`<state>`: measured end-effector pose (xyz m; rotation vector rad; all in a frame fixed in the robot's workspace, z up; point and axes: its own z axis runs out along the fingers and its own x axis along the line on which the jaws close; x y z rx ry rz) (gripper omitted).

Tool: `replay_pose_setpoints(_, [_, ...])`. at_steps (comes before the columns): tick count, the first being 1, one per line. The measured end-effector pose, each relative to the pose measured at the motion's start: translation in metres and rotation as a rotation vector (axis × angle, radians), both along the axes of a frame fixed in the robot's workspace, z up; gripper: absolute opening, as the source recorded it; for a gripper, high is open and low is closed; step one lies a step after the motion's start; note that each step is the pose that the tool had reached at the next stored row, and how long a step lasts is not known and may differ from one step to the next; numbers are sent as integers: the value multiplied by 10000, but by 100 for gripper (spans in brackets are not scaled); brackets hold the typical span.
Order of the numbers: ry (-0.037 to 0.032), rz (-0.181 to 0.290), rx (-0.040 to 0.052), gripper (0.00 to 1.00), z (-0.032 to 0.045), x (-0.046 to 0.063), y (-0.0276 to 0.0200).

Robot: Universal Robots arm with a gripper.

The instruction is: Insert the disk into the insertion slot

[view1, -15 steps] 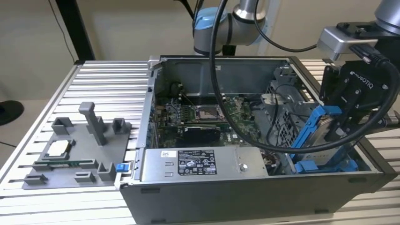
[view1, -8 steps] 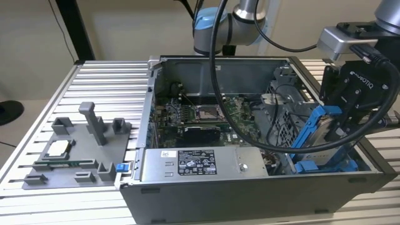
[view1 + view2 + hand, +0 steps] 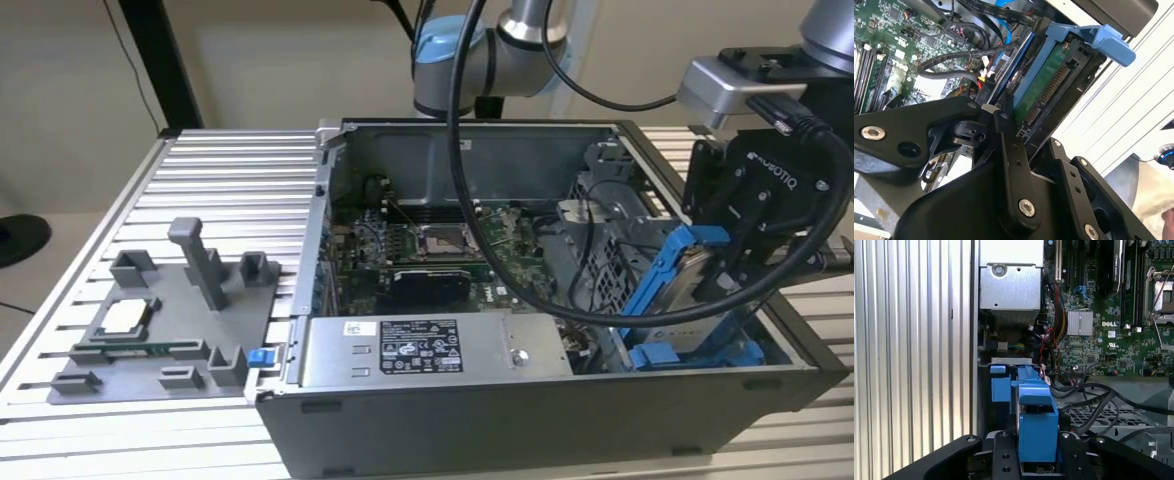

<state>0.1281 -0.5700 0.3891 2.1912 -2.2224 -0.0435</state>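
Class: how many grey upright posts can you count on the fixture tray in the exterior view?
1. One tall post stands at the tray's back. Shorter blocks may hide others.

Blue-framed disk [image 3: 683, 275] upright, tilted, partly down in blue-railed insertion slot [image 3: 694, 352] at case's right end in exterior view.

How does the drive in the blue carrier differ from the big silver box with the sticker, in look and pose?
The disk stands tilted on edge inside the gripper, framed by a blue carrier; the silver box lies level along the case's front wall, with no blue frame. The disk looks slim and narrow, the silver box longer and bulkier. The disk sits at the exterior view's right, the silver box nearer the middle. Both are silvery metal.
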Motion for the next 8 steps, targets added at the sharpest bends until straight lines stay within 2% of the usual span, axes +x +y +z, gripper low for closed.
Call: replay_pose_setpoints(8, [0, 0, 0, 0, 0, 0, 0])
